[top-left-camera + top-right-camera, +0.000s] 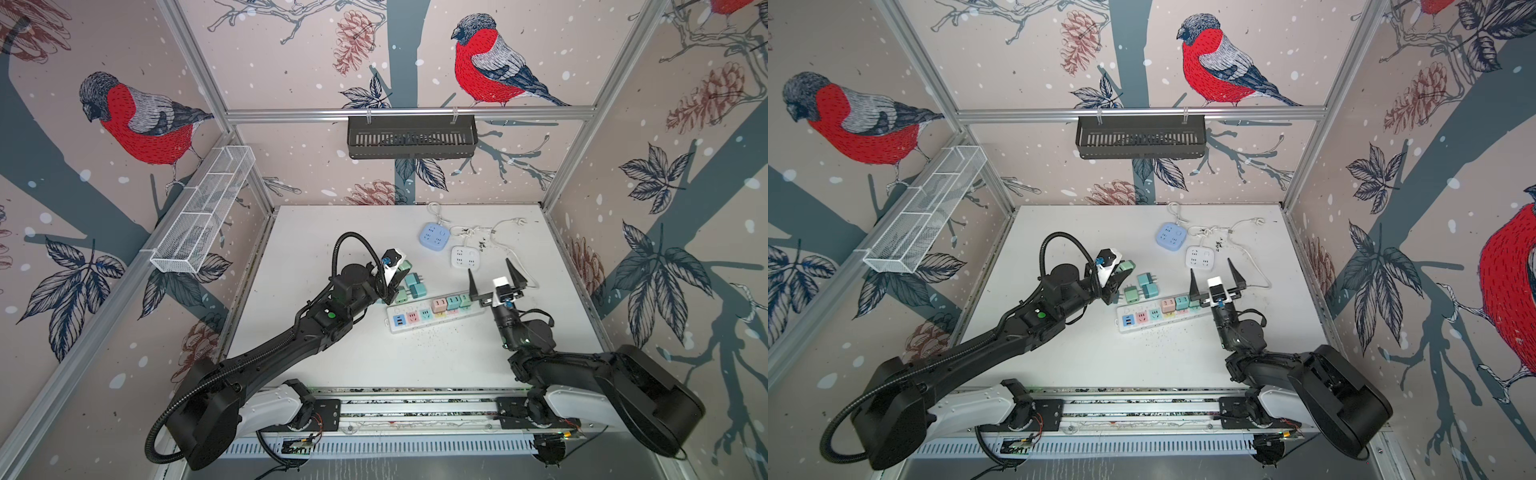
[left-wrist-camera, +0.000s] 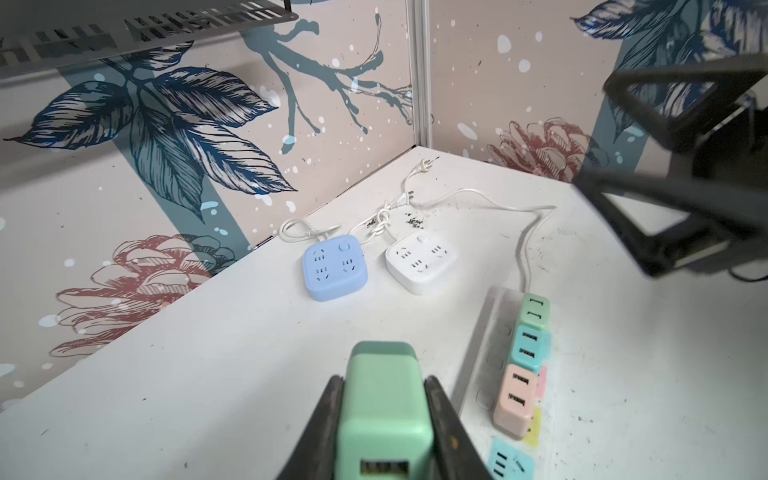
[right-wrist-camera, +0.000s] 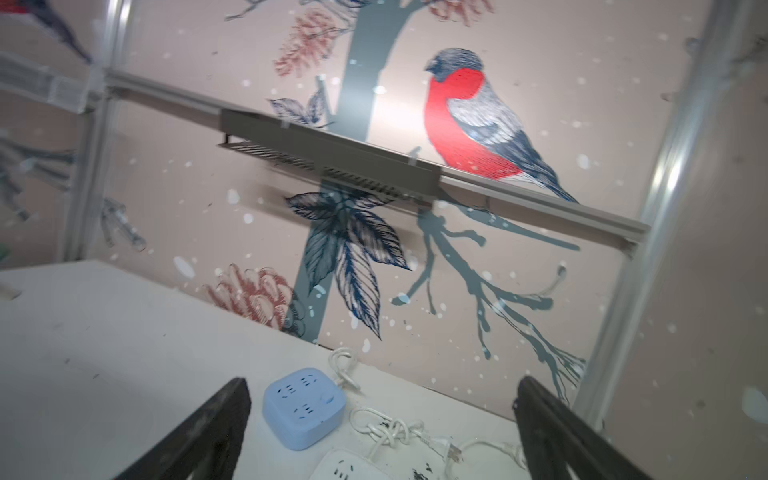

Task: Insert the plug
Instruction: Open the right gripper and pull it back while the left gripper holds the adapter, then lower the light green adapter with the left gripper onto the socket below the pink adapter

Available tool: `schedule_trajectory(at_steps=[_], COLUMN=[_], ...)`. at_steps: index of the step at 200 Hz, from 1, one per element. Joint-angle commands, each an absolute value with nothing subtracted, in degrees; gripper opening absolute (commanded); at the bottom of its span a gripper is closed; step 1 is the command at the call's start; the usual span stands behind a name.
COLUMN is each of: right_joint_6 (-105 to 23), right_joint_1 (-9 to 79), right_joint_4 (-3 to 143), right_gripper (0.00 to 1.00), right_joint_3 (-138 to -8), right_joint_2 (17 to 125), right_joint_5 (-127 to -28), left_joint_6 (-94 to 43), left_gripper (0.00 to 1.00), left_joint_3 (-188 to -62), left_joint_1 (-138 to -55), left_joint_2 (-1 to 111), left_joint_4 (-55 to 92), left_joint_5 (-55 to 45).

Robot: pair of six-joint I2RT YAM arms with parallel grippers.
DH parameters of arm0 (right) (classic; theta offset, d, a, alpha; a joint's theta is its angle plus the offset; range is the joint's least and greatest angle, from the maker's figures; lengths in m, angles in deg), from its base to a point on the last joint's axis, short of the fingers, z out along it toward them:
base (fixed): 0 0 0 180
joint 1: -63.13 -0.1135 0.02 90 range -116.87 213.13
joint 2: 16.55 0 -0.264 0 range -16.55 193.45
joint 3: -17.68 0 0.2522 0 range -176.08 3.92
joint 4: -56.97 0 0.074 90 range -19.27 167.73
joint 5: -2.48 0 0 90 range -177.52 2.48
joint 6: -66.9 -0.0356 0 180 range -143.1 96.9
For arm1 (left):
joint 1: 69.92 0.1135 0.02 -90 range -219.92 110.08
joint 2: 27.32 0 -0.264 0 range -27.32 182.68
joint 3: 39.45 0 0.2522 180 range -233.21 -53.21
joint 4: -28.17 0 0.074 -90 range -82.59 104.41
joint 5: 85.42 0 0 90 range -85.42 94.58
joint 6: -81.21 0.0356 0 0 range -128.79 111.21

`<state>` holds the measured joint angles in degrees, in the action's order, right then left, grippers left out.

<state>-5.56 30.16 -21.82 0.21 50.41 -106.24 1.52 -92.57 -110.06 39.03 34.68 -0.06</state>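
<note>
The left gripper (image 2: pixel 384 390) is clamped on a mint-green plastic plug cube with rounded corners (image 2: pixel 382 415). Its two dark, wedge-shaped fingers (image 2: pixel 328 419) press the cube's smooth sides, and a metal-lined slot shows in the near face. In both top views the cube is held off the matte white tabletop (image 1: pixel 332 353), left of centre and just left of three loose plug cubes lying there: two teal (image 1: pixel 411 278) and one green (image 1: pixel 402 296), with metal prongs sticking out.

To the right and nearer lies the long white plastic power strip (image 2: pixel 492 345), set slightly aslant. Its sockets sit on pastel squares, and three cubes stand in a row on its right half — pink (image 1: pixel 439 305), teal (image 1: pixel 453 302) and green (image 1: pixel 465 300).

The right gripper (image 1: pixel 490 270) hovers at the strip's right end with its black triangular fingers spread wide and nothing between them.

Farther back sit a pale blue rounded square socket block (image 1: pixel 434 235) and a white one (image 1: pixel 465 257), with thin white cords (image 1: pixel 511 249) looped and knotted beside them.
</note>
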Motion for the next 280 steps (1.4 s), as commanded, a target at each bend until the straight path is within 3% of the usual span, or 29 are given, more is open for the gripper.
schedule_trajectory(at_steps=[1, 22, 35, 75, 146, 236, 280], right_joint_6=[-22.13, -34.5, -40.31, -49.66, -55.12, -58.54, -58.5], right_joint_1=[34.13, 41.06, 45.09, 53.47, 54.71, 56.46, 56.53], right_joint_4=[-22.44, 1.47, 7.13, 7.09, 3.59, 3.75, 4.33], right_gripper=[1.0, 1.0, 1.0, 1.0, 1.0, 1.0, 1.0], right_joint_3=[0.17, -4.24, -4.79, -0.57, -0.26, -2.77, -2.98], right_joint_2=[44.72, 36.89, 35.07, 34.97, 48.64, 54.99, 55.0], right_joint_5=[-111.71, -109.5, -109.21, -109.05, -113.32, -110.01, -109.63], left_joint_6=[5.35, 6.25, 7.79, 10.29, 15.64, 14.07, 14.04], left_gripper=[0.0, 0.0, 0.0, 0.0, 0.0, 0.0, 0.0], left_joint_3=[-95.81, -98.72, -100.4, -108.89, -120.13, -132.82, -132.93], left_joint_1=[-109.99, -109.99, -110.0, -111.01, -116.07, -117.38, -118.39], left_joint_2=[38.78, 39.86, 40.88, 47.38, 60.34, 73.3, 72.83], left_joint_4=[30.31, 25.91, 23.34, 14.56, -0.38, -18.51, -20.21], left_joint_5=[3.8, 2.02, 0.33, -4.96, -7.57, -4.76, -6.47])
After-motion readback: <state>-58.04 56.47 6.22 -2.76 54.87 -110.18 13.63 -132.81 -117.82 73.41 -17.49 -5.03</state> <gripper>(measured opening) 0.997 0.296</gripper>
